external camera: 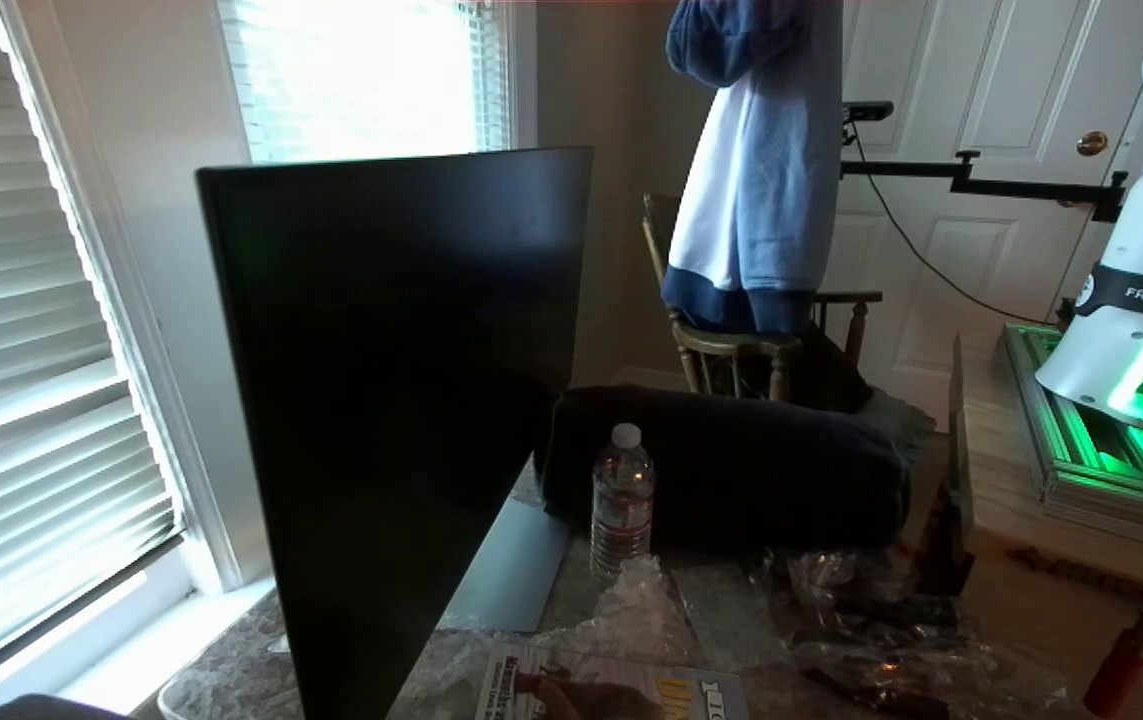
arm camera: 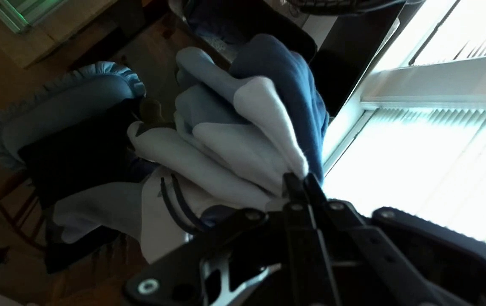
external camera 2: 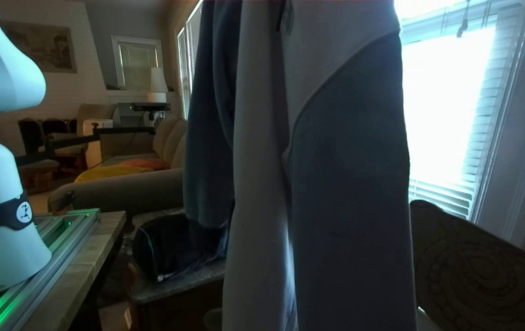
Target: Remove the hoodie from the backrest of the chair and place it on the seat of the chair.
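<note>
My gripper (arm camera: 304, 178) is shut on a white fold of the hoodie (arm camera: 264, 106), seen in the wrist view; it is above the frame in both exterior views. The blue-and-white hoodie (external camera: 771, 200) hangs down from it, hem between the arms of the wooden chair (external camera: 731, 345). Up close it fills the middle of an exterior view, clear of the carved backrest (external camera 2: 478, 276). A ruffled blue cushion (arm camera: 68, 89) and a black cloth (arm camera: 77, 153) appear to cover the seat. Whether the hem touches them is hidden.
A large black panel (external camera: 391, 400) stands on the marble-look table, with a dark rolled bundle (external camera: 731, 470) and a bottle (external camera: 623, 500). The robot base sits on a wooden bench (external camera: 991, 450). A camera on a black bar (external camera: 1021, 187) reaches out beside the hoodie.
</note>
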`<state>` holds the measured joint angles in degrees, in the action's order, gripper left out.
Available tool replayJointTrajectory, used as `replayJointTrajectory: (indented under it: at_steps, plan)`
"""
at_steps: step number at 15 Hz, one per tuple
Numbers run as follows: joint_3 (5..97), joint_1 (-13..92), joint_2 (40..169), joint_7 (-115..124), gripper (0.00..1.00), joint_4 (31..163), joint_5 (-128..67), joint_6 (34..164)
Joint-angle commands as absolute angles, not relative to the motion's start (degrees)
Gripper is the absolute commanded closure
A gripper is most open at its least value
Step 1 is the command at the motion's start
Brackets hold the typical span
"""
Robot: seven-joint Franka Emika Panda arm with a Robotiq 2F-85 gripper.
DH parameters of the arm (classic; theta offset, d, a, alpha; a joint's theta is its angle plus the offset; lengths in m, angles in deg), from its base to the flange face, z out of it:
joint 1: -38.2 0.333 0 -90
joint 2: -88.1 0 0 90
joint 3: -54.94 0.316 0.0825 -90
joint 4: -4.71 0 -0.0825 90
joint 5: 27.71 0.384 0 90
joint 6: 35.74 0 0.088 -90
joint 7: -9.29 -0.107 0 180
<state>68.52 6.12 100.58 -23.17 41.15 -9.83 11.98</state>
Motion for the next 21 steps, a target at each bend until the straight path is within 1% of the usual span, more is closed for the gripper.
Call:
replayJointTrajectory:
  at_steps: [1,9,16,17,21]
  plan:
    - [70.48,4.14,93.80,-22.67,0.99,47.41,-5.82,11.92]
    - [72.07,4.33,87.15,-24.29,0.99,50.83,1.19,11.26]
    - [70.00,2.94,93.11,-27.84,0.99,46.39,1.73,11.19]
    - [60.57,10.67,94.54,-28.71,0.99,45.14,2.02,11.19]
    - [50.41,12.30,98.45,-29.00,0.99,45.12,2.63,11.43]
